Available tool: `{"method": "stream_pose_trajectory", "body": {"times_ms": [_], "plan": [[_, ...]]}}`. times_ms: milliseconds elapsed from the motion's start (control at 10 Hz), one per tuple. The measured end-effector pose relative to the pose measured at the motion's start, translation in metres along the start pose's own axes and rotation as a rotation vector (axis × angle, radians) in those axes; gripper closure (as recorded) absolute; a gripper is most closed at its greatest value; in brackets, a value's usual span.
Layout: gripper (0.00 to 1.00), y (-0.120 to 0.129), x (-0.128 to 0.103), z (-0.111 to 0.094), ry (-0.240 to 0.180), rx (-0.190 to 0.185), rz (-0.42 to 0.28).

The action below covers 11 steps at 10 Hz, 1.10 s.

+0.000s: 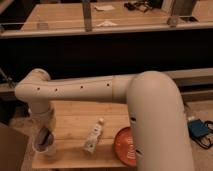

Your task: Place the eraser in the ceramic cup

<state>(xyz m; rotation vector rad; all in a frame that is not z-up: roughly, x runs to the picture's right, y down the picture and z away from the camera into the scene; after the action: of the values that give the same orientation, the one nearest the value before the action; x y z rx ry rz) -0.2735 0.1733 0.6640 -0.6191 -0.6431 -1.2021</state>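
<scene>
Reaching down at the left end of a pale wooden table (75, 117), the smooth cream arm (80, 89) brings its dark gripper (44, 137) to the mouth of the ceramic cup (50, 148). The cup is small and whitish, tapers toward its base, and sits directly under the gripper, with its round rim ringing the gripper's tip. Whether the two touch cannot be told. The gripper is closed, but whether it has anything thin in it cannot be told: it shows only as a dark slanted shape against the pale cup wall. To the gripper's right, well apart from it, a slim white tube (93, 138) with a narrower capped end lies flat on the planks at a slant. Farther right, a round, finely ridged orange-red bowl (123, 148) is partly hidden behind the arm's thick rounded elbow. The arm's horizontal link is a matte cylinder with a row of small dark holes. Beyond the table runs a long dark counter (60, 17) with a wooden top.
</scene>
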Motion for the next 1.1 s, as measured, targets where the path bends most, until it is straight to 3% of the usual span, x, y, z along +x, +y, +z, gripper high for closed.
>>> {"method": "stream_pose_trajectory", "body": {"times_ms": [1100], "plan": [[0.96, 0.0, -0.0004, -0.0003, 0.0, -0.021, -0.019]]}}
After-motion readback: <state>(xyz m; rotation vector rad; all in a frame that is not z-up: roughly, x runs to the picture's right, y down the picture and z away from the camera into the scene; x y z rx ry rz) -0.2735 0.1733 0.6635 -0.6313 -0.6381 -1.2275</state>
